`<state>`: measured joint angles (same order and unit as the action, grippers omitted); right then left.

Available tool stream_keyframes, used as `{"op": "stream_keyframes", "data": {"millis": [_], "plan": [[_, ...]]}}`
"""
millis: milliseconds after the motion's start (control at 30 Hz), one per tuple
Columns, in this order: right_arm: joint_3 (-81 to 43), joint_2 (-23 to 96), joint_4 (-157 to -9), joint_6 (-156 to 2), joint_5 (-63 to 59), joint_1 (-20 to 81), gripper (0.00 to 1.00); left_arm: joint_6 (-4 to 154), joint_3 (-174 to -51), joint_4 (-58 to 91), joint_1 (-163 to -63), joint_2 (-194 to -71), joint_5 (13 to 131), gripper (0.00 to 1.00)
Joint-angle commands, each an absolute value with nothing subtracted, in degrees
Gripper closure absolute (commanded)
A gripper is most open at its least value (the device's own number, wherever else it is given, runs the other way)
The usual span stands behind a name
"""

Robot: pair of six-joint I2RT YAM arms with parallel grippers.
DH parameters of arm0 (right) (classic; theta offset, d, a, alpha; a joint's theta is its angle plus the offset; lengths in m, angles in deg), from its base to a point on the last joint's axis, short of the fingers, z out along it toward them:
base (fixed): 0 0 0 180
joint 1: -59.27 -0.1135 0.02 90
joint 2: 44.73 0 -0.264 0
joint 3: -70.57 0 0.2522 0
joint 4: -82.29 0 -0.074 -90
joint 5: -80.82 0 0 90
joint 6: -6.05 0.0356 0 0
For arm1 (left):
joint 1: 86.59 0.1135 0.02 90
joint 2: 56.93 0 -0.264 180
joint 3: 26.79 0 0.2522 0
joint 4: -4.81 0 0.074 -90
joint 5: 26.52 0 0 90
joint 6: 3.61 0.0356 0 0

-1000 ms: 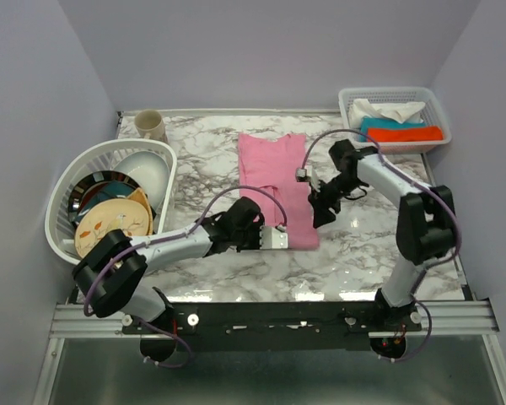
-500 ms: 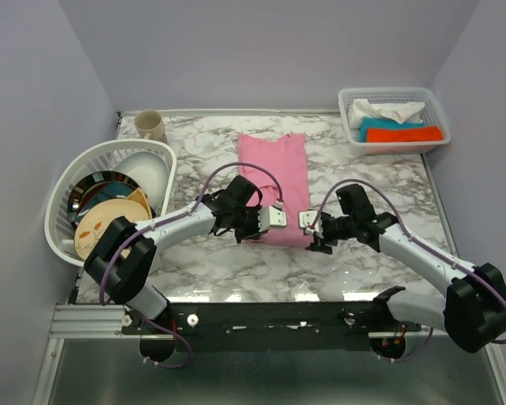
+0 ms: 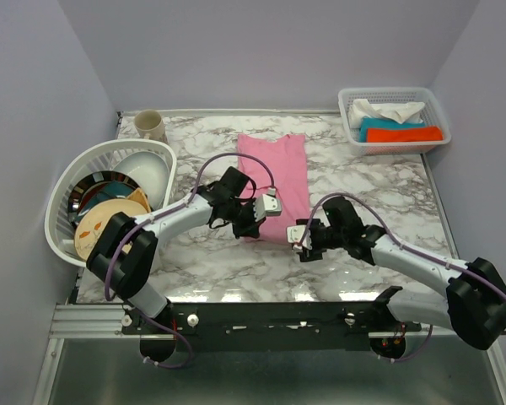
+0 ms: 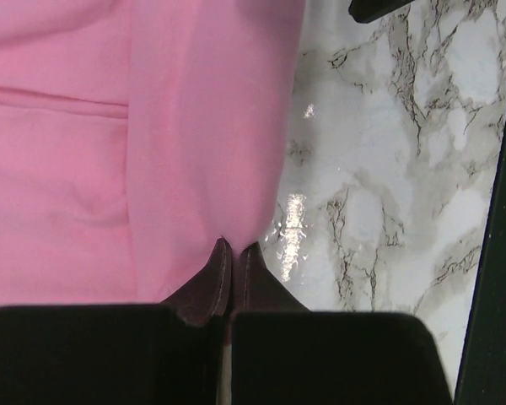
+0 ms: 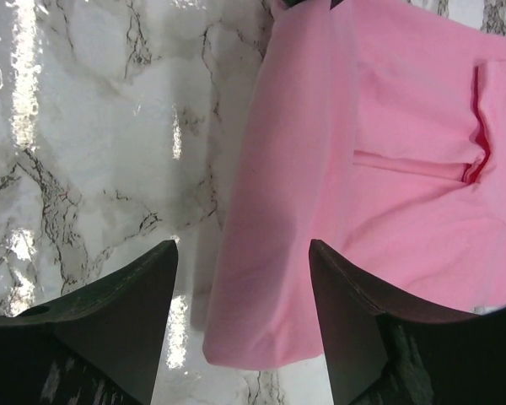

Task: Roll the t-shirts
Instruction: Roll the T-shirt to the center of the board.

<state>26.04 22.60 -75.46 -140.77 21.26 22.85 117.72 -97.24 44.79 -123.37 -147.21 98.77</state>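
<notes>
Left gripper (image 4: 232, 268) first: its two dark tapered fingers are pressed flat together, tips right at the near hem of the t-shirt (image 3: 276, 173) — whether any fabric is pinched between them we cannot tell. We see the right gripper (image 5: 240, 253) spread wide, with the hem's other corner between its blunt dark fingers.

The t-shirt lies at the centre of the marble table (image 3: 379, 190), folded into a long narrow strip running toward 12 o'clock. Its cloth is thin, soft, plain light pink, on glossy white stone veined in grey.

From above we get the layout: both grippers at the strip's 6 o'clock end, the left at its 7 o'clock corner, the right at 5. The wrist views add detail — layered folds, a stitched seam (image 5: 413, 160), a rounded hem corner, glare on the stone.

At 9 o'clock stands a white slatted dish rack (image 3: 59, 202) holding plates (image 3: 110, 224) and a bowl (image 3: 143, 173). A beige mug (image 3: 150, 125) sits at 11, and a white mesh basket (image 3: 388, 148) of folded cloths (image 3: 403, 133) at 2.
</notes>
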Motion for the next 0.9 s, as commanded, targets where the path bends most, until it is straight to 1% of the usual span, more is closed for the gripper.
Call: {"op": "stream_keyframes", "data": {"millis": [0, 67, 133, 167, 200, 400, 500, 533, 633, 667, 733, 767, 867], "plan": [[28.16, 24.17, -82.01, -138.36, 11.59, 20.60, 0.28, 116.01, -98.47, 46.17, -122.63, -148.25, 104.52, 1.00], [27.54, 25.75, -81.84, -137.83, 10.78, 20.42, 0.28, 115.92, -98.74, 46.52, -122.45, -148.86, 104.96, 1.00], [26.31, 26.90, -80.79, -137.22, 10.43, 20.25, 0.25, 115.66, -100.05, 47.13, -122.10, -149.65, 105.84, 1.00], [25.96, 27.95, -80.35, -136.96, 10.51, 19.81, 0.11, 115.48, -100.32, 47.48, -122.01, -150.35, 106.28, 1.00], [25.78, 28.22, -80.35, -136.43, 10.08, 19.55, 0.03, 114.96, -100.58, 47.49, -121.84, -150.53, 106.54, 1.00], [25.87, 31.99, -85.25, -133.80, 3.50, 16.65, 0.03, 114.25, -101.02, 47.49, -120.52, -150.62, 108.04, 1.00], [25.52, 33.75, -87.10, -132.83, 0.07, 16.29, 0.15, 114.77, -101.02, 48.89, -119.55, -150.62, 109.27, 1.00], [25.60, 34.63, -87.55, -132.82, -0.90, 16.29, 0.23, 115.56, -101.02, 49.42, -119.38, -150.62, 109.36, 1.00], [25.25, 34.90, -86.50, -132.82, -3.19, 16.29, 0.35, 117.32, -101.02, 52.05, -119.02, -150.80, 109.71, 1.00], [25.08, 34.81, -85.63, -132.91, -3.20, 16.47, 0.43, 118.02, -101.11, 53.19, -118.85, -150.71, 109.80, 1.00], [24.29, 34.03, -80.37, -133.78, -0.84, 16.90, 0.55, 119.08, -101.55, 54.77, -118.41, -150.88, 110.32, 1.00], [23.68, 33.50, -78.17, -134.22, 0.39, 17.34, 0.66, 120.13, -101.99, 57.74, -118.32, -151.41, 110.41, 1.00], [20.25, 32.53, -69.47, -135.28, 5.66, 19.18, 0.79, 124.26, -104.62, 64.59, -117.71, -153.16, 111.02, 1.00]]}}
